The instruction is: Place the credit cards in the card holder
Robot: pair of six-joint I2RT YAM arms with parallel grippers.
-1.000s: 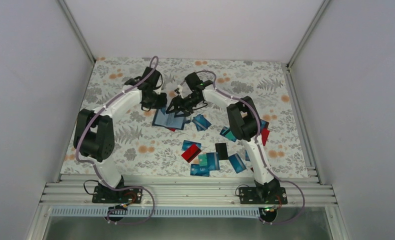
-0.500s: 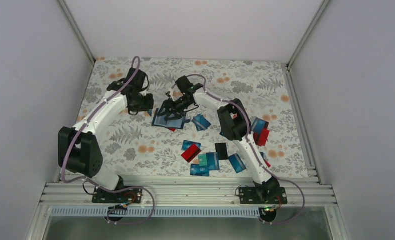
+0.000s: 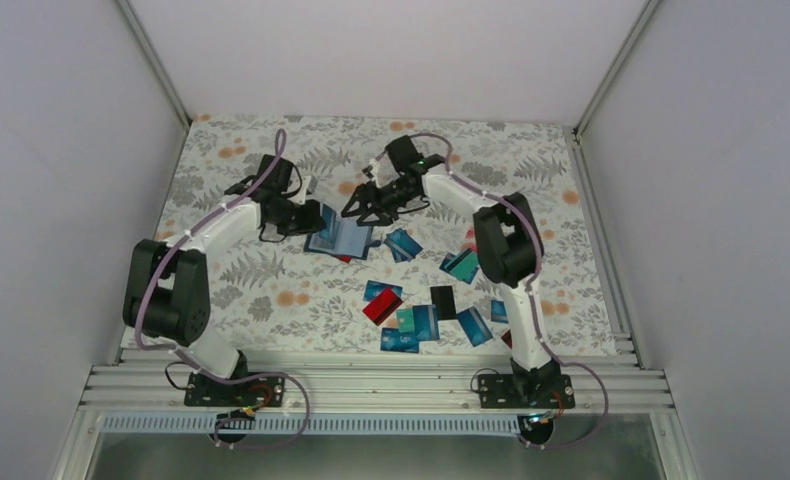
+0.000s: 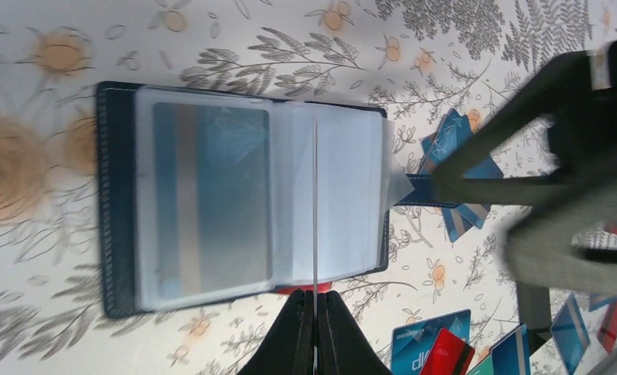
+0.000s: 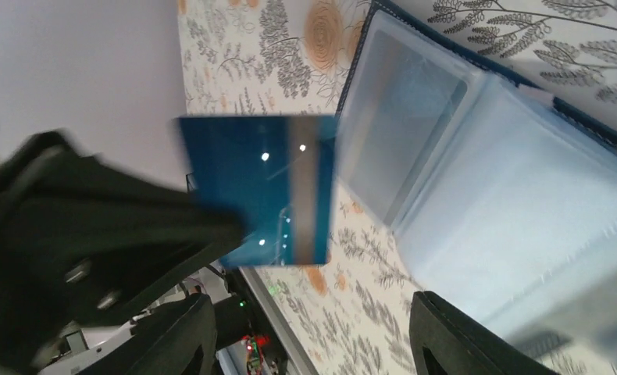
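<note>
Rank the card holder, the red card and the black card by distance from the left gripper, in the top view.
1. The card holder, directly at the left gripper.
2. The red card, toward the bases, mid-table.
3. The black card, farther right, near the right arm.

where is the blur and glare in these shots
Left wrist: card holder sharp, right gripper smeared and soft. Right wrist: small white glints on the blue card, dark shape at left badly blurred. Top external: even light, no strong glare.
</note>
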